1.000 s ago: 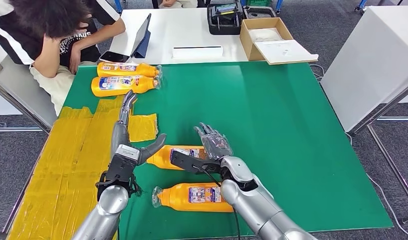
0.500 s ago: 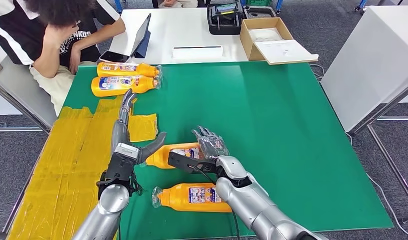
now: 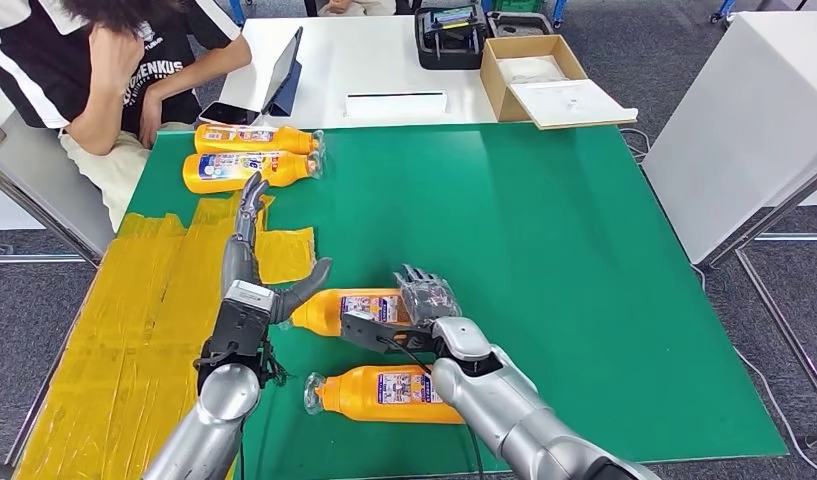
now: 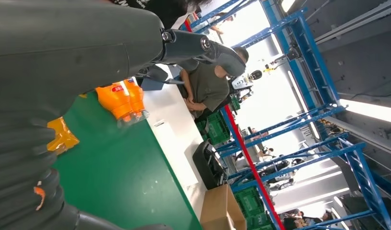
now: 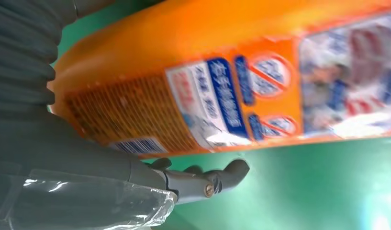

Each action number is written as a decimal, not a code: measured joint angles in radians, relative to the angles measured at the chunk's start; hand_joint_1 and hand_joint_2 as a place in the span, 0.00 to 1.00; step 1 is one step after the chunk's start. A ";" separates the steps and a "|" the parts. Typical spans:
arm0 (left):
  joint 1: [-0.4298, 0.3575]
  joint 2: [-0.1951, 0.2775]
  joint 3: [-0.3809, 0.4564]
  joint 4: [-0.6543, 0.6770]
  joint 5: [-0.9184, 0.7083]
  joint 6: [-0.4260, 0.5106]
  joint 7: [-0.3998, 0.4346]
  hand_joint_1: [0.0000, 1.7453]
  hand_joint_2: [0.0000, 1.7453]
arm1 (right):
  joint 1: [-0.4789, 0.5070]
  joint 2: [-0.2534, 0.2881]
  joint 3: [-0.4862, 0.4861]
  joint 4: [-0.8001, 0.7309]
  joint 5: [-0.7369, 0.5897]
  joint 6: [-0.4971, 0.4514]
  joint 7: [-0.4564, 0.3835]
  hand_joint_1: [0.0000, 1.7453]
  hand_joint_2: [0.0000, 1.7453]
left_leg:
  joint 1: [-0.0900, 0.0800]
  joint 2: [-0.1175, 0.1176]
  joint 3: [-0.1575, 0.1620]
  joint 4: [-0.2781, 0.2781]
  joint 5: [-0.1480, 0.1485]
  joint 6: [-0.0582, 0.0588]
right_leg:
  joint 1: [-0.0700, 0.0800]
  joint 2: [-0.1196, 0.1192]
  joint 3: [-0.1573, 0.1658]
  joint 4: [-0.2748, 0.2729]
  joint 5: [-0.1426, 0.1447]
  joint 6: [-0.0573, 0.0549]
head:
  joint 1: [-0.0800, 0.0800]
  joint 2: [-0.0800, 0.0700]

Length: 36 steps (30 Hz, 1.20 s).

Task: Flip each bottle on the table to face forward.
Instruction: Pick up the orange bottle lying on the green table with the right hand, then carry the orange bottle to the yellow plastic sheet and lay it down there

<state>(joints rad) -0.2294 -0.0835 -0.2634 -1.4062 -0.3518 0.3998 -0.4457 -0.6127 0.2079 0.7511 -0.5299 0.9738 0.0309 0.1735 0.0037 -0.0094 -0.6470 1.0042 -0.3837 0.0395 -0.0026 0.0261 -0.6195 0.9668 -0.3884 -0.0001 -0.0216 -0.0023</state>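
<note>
Right robot hand grips middle bottle for flipping; left robot hand, nine o'clock, spread wide, bracing.

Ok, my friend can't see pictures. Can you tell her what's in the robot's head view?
Two silver robot arms reach over a green table: the right hand rests on an orange bottle, the left hand spread open beside it. Another orange bottle lies nearer the robot, two more bottles lie at the far left corner, and a person sits there.
</note>
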 joint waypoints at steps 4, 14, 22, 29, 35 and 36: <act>0.001 0.000 -0.004 0.007 0.002 0.000 -0.003 0.00 1.00 | -0.008 0.000 0.000 0.029 0.005 -0.003 0.014 0.00 1.00 | 0.000 0.000 0.001 0.000 0.000 0.000 | 0.000 0.000 0.000 0.000 0.000 0.000 | 0.000 0.000; 0.003 0.000 -0.006 0.015 0.004 0.000 -0.004 0.00 1.00 | -0.012 -0.008 0.000 0.063 0.041 -0.021 0.036 1.00 1.00 | 0.000 0.001 0.004 0.000 0.000 0.000 | 0.000 0.000 0.003 0.000 0.000 0.000 | 0.000 0.000; 0.004 0.000 -0.008 0.017 0.007 0.000 -0.004 0.00 1.00 | -0.002 -0.010 -0.006 0.070 0.071 -0.075 0.037 1.00 1.00 | 0.000 0.000 0.005 0.000 0.001 -0.001 | 0.000 0.000 0.004 0.000 0.001 -0.001 | 0.000 0.000; 0.004 0.000 -0.008 0.020 0.007 0.000 -0.004 0.00 1.00 | 0.005 -0.011 -0.013 0.070 0.090 -0.103 0.036 1.00 1.00 | 0.000 0.000 0.004 0.000 0.001 -0.001 | 0.000 0.000 0.004 0.000 0.001 -0.001 | 0.000 0.000; 0.004 0.000 -0.008 0.021 0.007 0.000 -0.004 0.00 1.00 | 0.008 -0.011 -0.021 0.070 0.100 -0.113 0.034 1.00 1.00 | 0.000 0.000 0.004 0.000 0.000 -0.001 | 0.000 0.000 0.004 0.000 0.001 -0.001 | 0.000 0.000; 0.004 0.000 -0.008 0.021 0.007 -0.001 -0.004 0.00 1.00 | 0.010 -0.012 -0.023 0.070 0.103 -0.120 0.031 1.00 1.00 | 0.000 0.000 0.004 0.000 0.000 -0.001 | 0.000 0.000 0.004 0.000 0.001 -0.001 | 0.000 0.000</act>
<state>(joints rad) -0.2254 -0.0835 -0.2712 -1.3849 -0.3452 0.3990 -0.4494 -0.6028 0.1964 0.7279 -0.4597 1.0766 -0.0895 0.2046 0.0034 -0.0093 -0.6427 1.0042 -0.3832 0.0389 -0.0026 0.0262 -0.6158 0.9665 -0.3878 -0.0010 -0.0217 -0.0023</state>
